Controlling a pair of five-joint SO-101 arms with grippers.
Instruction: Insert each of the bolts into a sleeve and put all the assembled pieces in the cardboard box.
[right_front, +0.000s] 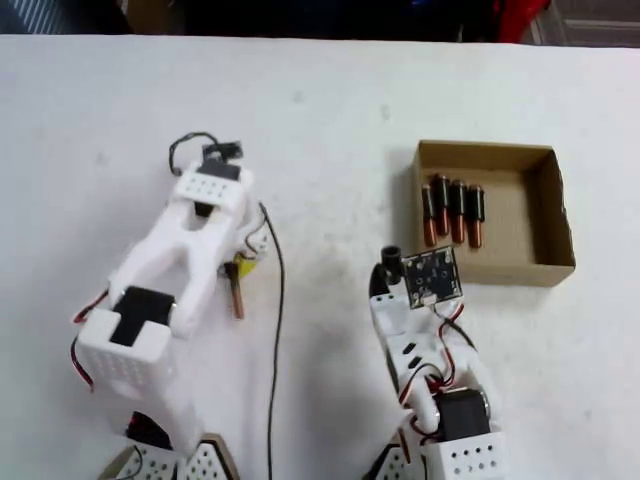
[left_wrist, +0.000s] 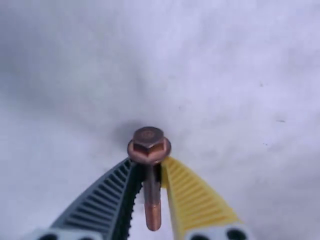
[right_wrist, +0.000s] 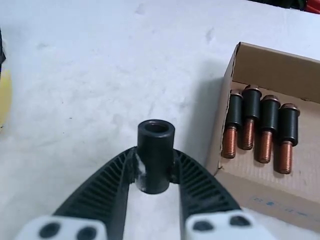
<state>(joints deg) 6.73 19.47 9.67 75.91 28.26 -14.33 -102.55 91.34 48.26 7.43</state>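
Observation:
My left gripper (left_wrist: 149, 172) is shut on a copper bolt (left_wrist: 149, 165), gripped just below its hex head, between one grey and one yellow finger. From above, that bolt (right_front: 238, 296) sticks out under the left arm toward the table's front. My right gripper (right_wrist: 155, 167) is shut on an upright black sleeve (right_wrist: 155, 155), its bore facing up. The sleeve (right_front: 389, 257) sits just left of the cardboard box (right_front: 548, 264). Inside the box lie several assembled pieces (right_front: 452, 212), black sleeves with copper bolts through them, side by side (right_wrist: 260, 125).
A black cable (right_front: 276, 330) runs down the white table between the two arms. The box stands at the right, its near wall (right_wrist: 280, 195) close to the right gripper. Open table surface lies behind and left of both arms.

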